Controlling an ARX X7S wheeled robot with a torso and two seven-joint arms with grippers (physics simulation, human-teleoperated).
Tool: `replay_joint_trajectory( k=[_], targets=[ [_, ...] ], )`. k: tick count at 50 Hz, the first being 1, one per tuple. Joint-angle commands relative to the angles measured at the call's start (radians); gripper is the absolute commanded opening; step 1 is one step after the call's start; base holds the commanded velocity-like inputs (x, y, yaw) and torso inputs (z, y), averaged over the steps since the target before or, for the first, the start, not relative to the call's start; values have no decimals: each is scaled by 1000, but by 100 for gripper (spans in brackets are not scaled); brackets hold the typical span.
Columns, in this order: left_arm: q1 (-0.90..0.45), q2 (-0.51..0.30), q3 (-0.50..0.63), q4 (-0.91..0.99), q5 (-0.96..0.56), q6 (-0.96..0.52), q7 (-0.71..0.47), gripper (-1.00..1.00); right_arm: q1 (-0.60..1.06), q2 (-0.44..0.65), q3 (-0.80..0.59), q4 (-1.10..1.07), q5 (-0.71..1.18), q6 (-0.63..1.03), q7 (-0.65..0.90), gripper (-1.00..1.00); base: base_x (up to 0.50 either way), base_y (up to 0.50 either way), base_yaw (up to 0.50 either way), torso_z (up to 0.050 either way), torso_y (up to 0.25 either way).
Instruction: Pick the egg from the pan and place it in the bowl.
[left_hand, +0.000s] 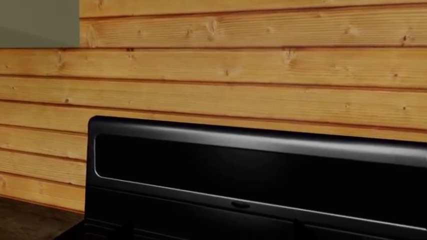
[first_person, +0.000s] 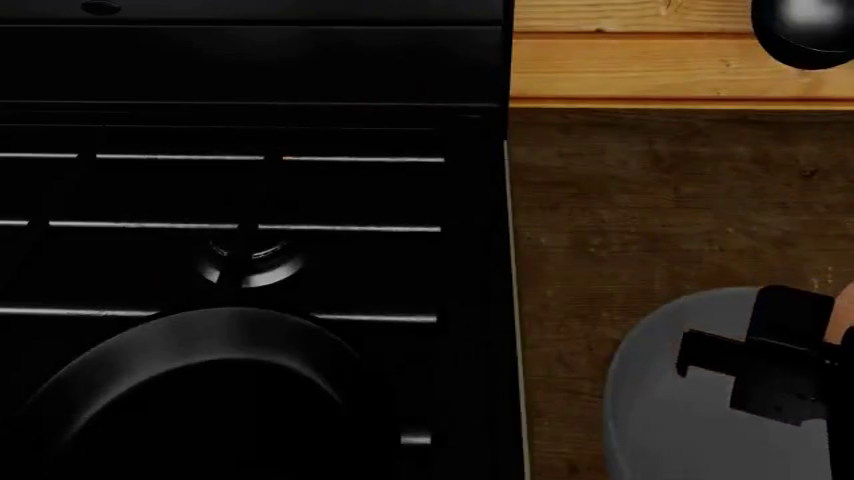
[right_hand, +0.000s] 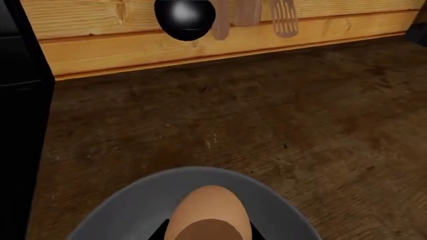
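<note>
your right gripper (first_person: 787, 365) hangs over the bowl (first_person: 667, 400) at 4 o'clock, fingers clamped on the egg (right_hand: 207, 210) | pan (first_person: 200, 380) at 7 o'clock on the stove (first_person: 254, 130) | left gripper's out of view

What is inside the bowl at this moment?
Above the bowl an egg shows, at the right end effector; whether it touches the floor is hidden. The rest looks bare.
</note>
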Motion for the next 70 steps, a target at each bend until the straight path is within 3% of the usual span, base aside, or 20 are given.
replay_joint_trajectory(
  k=[1,39,70],
  targets=[
    [16,-1,-8,-2,-34,9,-27,100,-41,9,-16,-10,-14,-10,-21,-100,0,0,0,0,0],
    [30,-19,12,-14,-104,17,-98,100,-225,39,-82,8,-87,-124,-127,-100,0,0,0,0,0],
    [42,-37,6,18,-127,-9,-115,100,-254,59,-72,-7,-83,-177,-147,-100,0,0,0,0,0]
  ],
)
